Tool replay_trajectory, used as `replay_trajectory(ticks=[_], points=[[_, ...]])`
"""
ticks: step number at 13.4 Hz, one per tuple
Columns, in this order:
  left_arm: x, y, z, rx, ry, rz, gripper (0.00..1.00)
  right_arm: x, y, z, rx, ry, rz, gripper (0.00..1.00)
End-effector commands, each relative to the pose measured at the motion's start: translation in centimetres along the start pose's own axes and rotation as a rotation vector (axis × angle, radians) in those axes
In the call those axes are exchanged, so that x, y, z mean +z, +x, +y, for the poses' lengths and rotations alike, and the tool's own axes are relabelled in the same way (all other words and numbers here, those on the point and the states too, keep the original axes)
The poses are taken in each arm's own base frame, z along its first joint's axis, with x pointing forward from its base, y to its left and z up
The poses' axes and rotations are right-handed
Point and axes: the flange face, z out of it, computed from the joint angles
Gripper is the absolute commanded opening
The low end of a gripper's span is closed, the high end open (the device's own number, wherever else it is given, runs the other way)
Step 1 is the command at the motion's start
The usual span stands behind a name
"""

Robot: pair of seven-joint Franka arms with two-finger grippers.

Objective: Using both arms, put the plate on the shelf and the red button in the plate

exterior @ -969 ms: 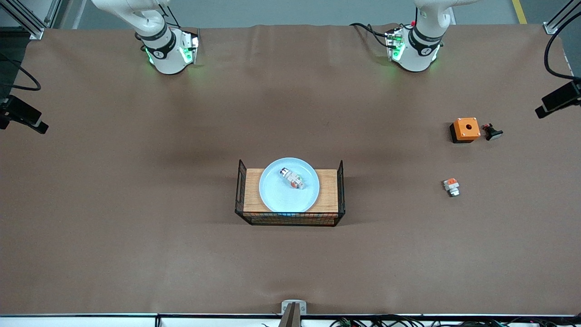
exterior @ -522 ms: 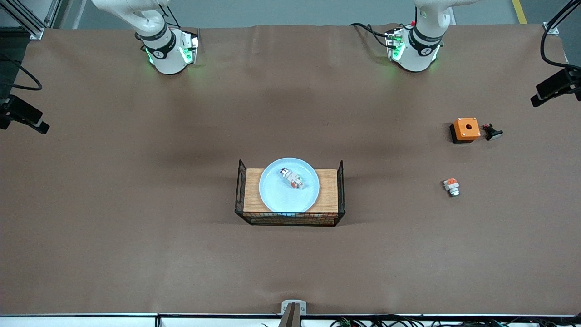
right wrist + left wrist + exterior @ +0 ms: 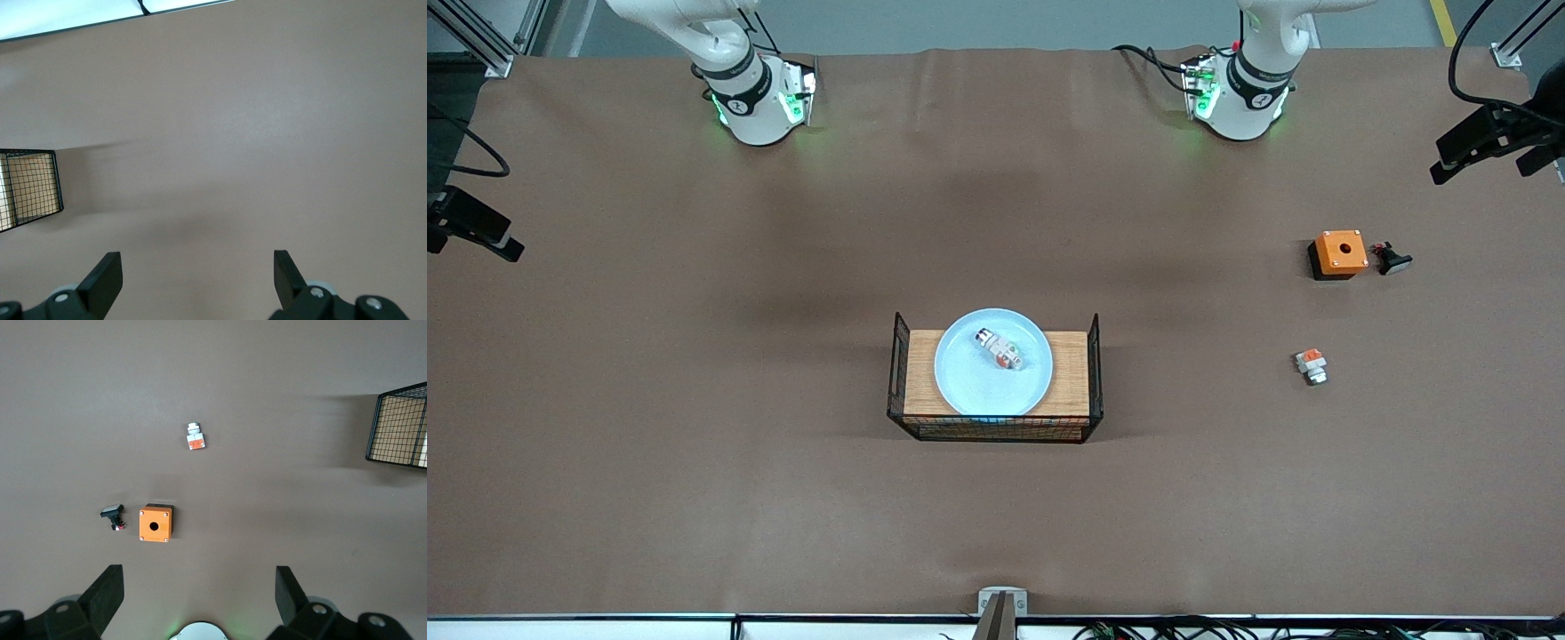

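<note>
The pale blue plate (image 3: 980,387) lies on a wooden board (image 3: 1069,373) inside a black wire rack (image 3: 996,432) at the table's middle. The red button (image 3: 1000,348), white-grey with a red-orange patch, lies on the plate's part nearer the robots. My left gripper (image 3: 199,587) is open and empty, high over the left arm's end of the table; it shows at the front view's edge (image 3: 1485,147). My right gripper (image 3: 198,267) is open and empty, high over bare table at the right arm's end, and shows in the front view (image 3: 476,233).
An orange box with a round hole (image 3: 1340,252) and a small black part (image 3: 1390,259) lie toward the left arm's end. A stubby white piece with an orange top (image 3: 1311,365) lies nearer the front camera. The left wrist view shows all three; the box (image 3: 155,523) is nearest.
The left gripper has drifted toward the robots' side of the table at the front view's edge. The right gripper, plate and button have not moved.
</note>
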Motion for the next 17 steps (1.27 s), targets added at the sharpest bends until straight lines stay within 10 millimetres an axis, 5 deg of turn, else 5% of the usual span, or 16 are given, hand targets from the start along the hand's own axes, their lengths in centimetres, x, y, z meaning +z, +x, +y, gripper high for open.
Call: replay_trajectory(ticks=[1, 17], points=[[-0.3, -0.8, 0.2, 0.025, -0.007, 0.023, 1.0, -0.6, 0.1, -0.2, 0.005, -0.014, 0.006, 1.0], [1.5, -2.2, 3.8, 0.084, 0.015, 0.033, 1.0, -0.6, 0.2, -0.3, 0.004, -0.015, 0.008, 1.0]])
